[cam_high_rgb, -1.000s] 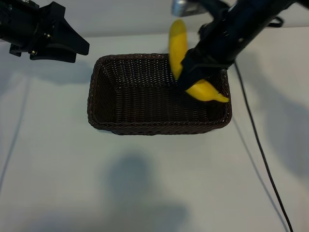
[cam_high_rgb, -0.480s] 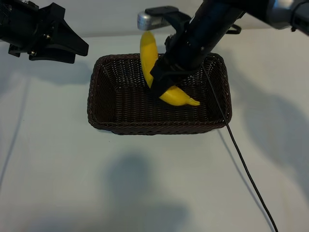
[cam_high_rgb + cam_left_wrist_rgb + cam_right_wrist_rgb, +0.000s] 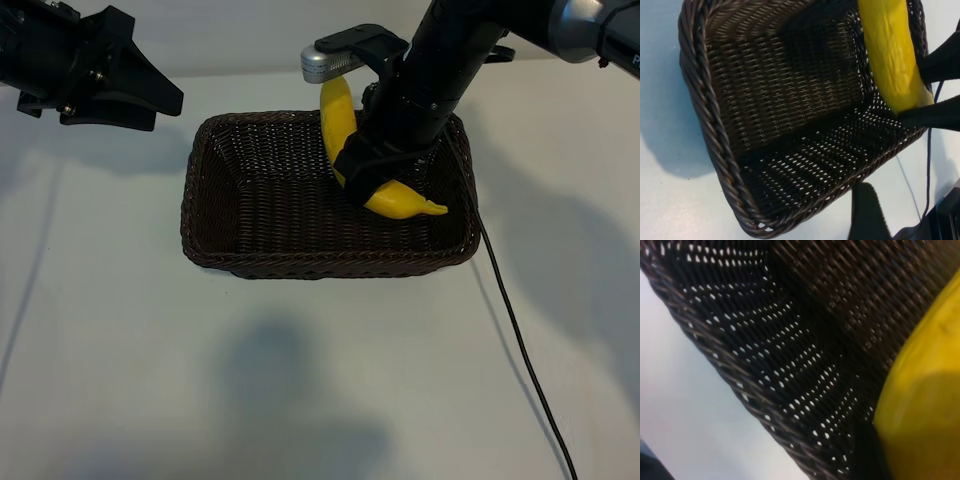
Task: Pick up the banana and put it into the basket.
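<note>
A bright yellow banana (image 3: 339, 118) hangs tilted over the right half of the dark brown woven basket (image 3: 300, 264), stem tip pointing right near the basket's right wall. My right gripper (image 3: 375, 172) is shut on the banana's middle, reaching in from the back right. In the left wrist view the banana (image 3: 890, 55) sits above the basket's far wall (image 3: 710, 115), with the right gripper's black fingers (image 3: 940, 62) around it. In the right wrist view the banana (image 3: 925, 405) is close above the weave (image 3: 805, 340). My left gripper (image 3: 160, 97) hovers open and holds nothing, past the basket's back left corner.
A thin black cable (image 3: 520, 330) runs from the right arm across the white table (image 3: 300, 380) toward the front right. A metal part of the right arm (image 3: 322, 64) sticks out above the basket's back rim.
My right gripper carried the banana left over the basket, then a little back to the right and lower. The left arm stayed still.
</note>
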You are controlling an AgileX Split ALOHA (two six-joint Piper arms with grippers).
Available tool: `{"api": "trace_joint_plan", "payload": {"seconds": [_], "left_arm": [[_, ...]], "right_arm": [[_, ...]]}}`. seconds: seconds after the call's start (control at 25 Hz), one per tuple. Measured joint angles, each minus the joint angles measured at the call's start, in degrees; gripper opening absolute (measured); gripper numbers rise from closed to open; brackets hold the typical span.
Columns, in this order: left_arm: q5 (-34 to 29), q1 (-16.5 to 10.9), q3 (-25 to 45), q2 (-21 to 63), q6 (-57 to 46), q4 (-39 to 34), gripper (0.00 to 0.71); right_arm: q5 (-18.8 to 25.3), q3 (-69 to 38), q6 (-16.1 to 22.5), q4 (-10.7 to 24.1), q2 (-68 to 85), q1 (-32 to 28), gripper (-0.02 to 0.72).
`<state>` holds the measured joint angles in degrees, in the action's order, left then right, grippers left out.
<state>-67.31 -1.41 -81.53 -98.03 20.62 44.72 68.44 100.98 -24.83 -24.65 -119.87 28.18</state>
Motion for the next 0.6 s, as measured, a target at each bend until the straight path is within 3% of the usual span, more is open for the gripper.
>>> {"api": "trace_joint_plan", "payload": {"seconds": [0.12,0.28,0.36,0.48,0.6], "left_arm": [[0.00,0.00,0.00,0.00,0.00,-0.07,0.459],[0.00,0.00,0.00,0.00,0.00,-0.07,0.459],[0.00,0.00,0.00,0.00,-0.06,-0.07,0.459],[0.00,0.00,0.00,0.00,-0.01,-0.07,0.459],[0.00,0.00,0.00,0.00,-0.01,-0.07,0.459]], "right_arm": [[0.00,0.00,0.06,0.04,0.00,0.00,0.458],[-0.05,0.11,1.93,1.95,0.00,0.00,0.602],[0.49,0.84,3.27,2.83,0.00,0.00,0.640],[1.43,3.66,4.66,3.27,0.06,0.00,0.639],[1.49,6.59,5.36,3.31,1.38,0.00,0.590]]}}
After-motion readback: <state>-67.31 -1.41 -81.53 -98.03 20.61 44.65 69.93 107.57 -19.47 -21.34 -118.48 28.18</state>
